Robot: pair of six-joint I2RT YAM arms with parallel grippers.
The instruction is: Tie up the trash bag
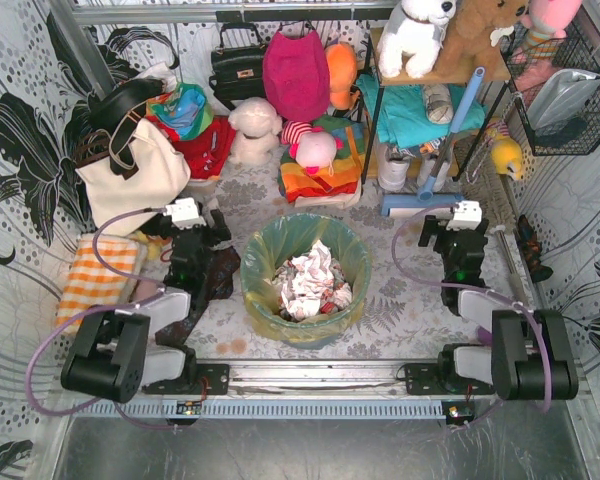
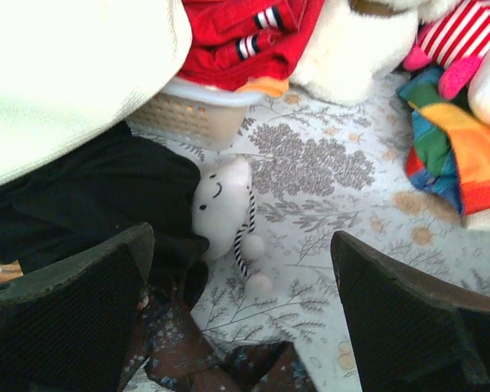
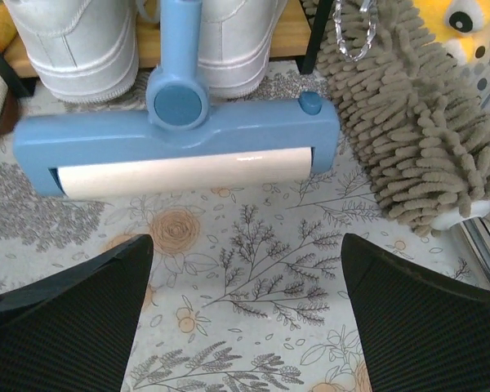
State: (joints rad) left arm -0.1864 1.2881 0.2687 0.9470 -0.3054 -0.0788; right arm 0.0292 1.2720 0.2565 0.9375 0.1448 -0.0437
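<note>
Left claw point(image 2: 241, 322) and right claw point(image 3: 245, 314) gape empty; pinch 2 opposite, seemingly loose rim edges of the mid-frame trash bag point(image 1: 263, 262).

Translucent yellow trash bag point(image 1: 263, 262), mouth open and untied, lining round bin, crumpled white paper inside

The trash bag point(image 1: 270, 250) lines a bin point(image 1: 280, 338) standing on the tabletop point(image 1: 400, 290) between the left fingers point(image 2: 65, 327) and the right fingers point(image 3: 416, 318), with crumpled paper point(image 1: 310, 280) in it. Just ahead of the left fingers a plush toy point(image 2: 224, 204) lies against a cloth point(image 2: 90, 196), a basket point(image 2: 184, 118) behind both. Ahead of the right fingers lies a lint roller point(image 3: 180, 155), shoes point(image 3: 73, 41) behind it, a mop head point(image 3: 408, 122) to its right.
</note>
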